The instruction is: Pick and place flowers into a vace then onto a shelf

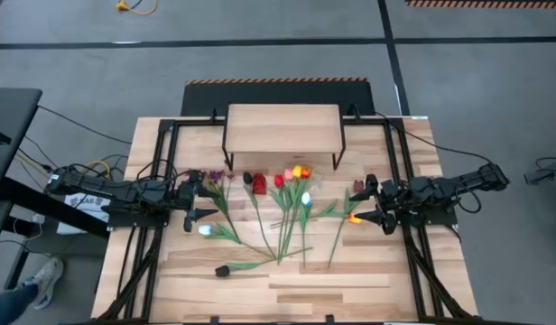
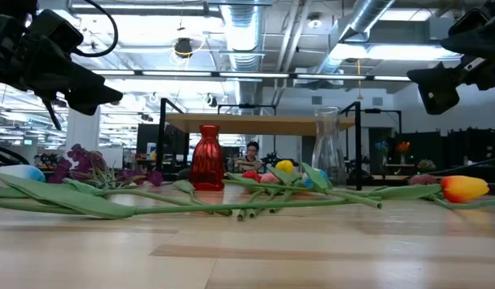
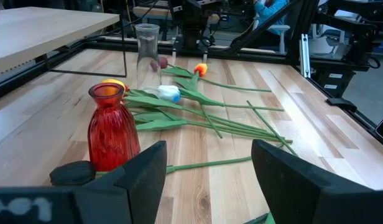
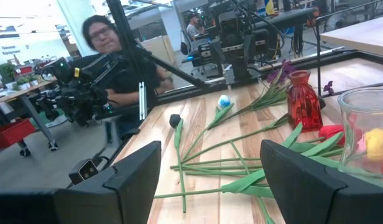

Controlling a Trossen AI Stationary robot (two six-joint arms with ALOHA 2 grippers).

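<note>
high view: flowers (image 1: 282, 217) lie fanned on the counter (image 1: 368, 280) in front of the shelf (image 1: 282, 128), heads toward the shelf, stems converging toward the near edge. 1 dark-headed flower (image 1: 222, 270) lies apart, nearest the front edge.
high view, arms: left gripper (image 1: 195, 204) at the left end of the fan, right gripper (image 1: 366, 206) at the right end; both off the flowers, holding nothing.
low view: red vase (image 2: 206, 158) and clear glass vase (image 2: 328, 147) stand upright behind the stems; an orange tulip (image 2: 464, 188) lies at the right end. Both arms hang above the counter.
left wrist view: fingers (image 3: 145, 177) spread wide, nothing between them. Red vase just ahead, stems beyond it, a white-blue tulip (image 3: 169, 93) near the clear vase.
right wrist view: fingers (image 4: 138, 174) spread wide, empty. Stems criss-cross ahead; clear vase at the frame edge. A person sits beyond the counter.
handling, my read: flowers look light; thin stems likely bend and roll, heads soft. Take 1 stem at mid-length, clear of leaves and crossings, so the head doesn't droop.
vases, my read: glass is likely slippery and breakable, and tips easily with tall stems in it. Grip low on the neck or body.
</note>
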